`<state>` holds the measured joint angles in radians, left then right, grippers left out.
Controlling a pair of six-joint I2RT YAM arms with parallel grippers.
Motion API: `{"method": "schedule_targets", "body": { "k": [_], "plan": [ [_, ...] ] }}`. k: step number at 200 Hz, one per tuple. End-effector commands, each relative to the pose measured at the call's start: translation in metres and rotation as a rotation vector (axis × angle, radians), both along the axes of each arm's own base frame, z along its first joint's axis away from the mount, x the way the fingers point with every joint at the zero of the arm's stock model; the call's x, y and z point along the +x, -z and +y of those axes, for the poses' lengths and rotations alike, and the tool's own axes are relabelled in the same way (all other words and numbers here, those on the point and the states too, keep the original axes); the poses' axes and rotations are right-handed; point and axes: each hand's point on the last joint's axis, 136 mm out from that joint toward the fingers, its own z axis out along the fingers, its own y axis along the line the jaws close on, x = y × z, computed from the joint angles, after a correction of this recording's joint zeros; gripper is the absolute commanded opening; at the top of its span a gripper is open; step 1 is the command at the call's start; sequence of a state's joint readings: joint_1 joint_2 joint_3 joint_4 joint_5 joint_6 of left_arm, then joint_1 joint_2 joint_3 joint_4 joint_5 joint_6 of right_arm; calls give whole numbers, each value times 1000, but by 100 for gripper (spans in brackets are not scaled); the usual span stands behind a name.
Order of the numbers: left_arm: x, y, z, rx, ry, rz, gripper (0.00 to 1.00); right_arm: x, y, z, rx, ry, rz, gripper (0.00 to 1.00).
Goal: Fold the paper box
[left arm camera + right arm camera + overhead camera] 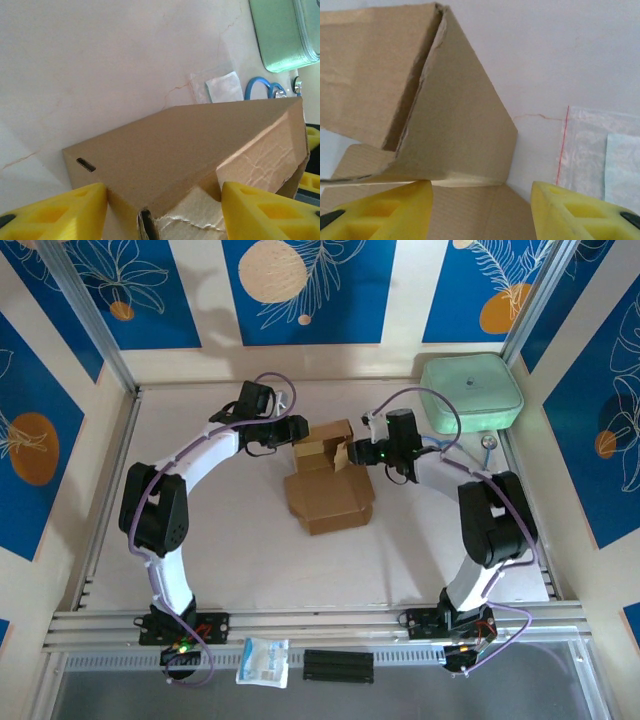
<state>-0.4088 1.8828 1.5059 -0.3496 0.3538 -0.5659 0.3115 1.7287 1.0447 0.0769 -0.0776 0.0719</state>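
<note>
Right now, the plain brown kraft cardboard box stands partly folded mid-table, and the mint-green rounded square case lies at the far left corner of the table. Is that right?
Not quite. The mint-green rounded square case lies at the far right corner of the table, not the far left; the top external view shows it. The plain brown kraft cardboard box does stand partly folded mid-table.

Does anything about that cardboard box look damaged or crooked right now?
Yes. The paper box is half folded, and its raised flap has a ragged, torn-looking fold edge. The left wrist view also shows a wrinkled panel.
</note>
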Motion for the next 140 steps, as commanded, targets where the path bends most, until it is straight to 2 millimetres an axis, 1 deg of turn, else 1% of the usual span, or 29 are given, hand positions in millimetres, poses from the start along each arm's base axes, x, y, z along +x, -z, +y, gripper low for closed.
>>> {"method": "schedule_targets", "body": {
  "k": [1,21,52,64,93,115,128,140],
  "plan": [
    [-1,7,2,41,17,18,61,13,-13,20,-25,-98,-97,53],
    [-2,6,0,37,28,25,61,14,-5,37,-48,-161,-90,51],
    [-1,3,1,43,32,18,61,18,7,51,-95,-185,-72,47],
    [-1,1,0,41,34,12,61,22,9,52,-109,-167,-77,42],
    [-1,0,0,34,30,14,61,36,23,45,-251,-21,-79,27],
    [-1,0,-1,22,29,18,61,45,33,29,-459,160,-118,8],
    [-1,1,-1,21,27,19,61,47,35,21,-573,244,-147,6],
    [-2,1,-2,20,28,21,61,45,42,25,-620,256,-163,6]
  ]
}}
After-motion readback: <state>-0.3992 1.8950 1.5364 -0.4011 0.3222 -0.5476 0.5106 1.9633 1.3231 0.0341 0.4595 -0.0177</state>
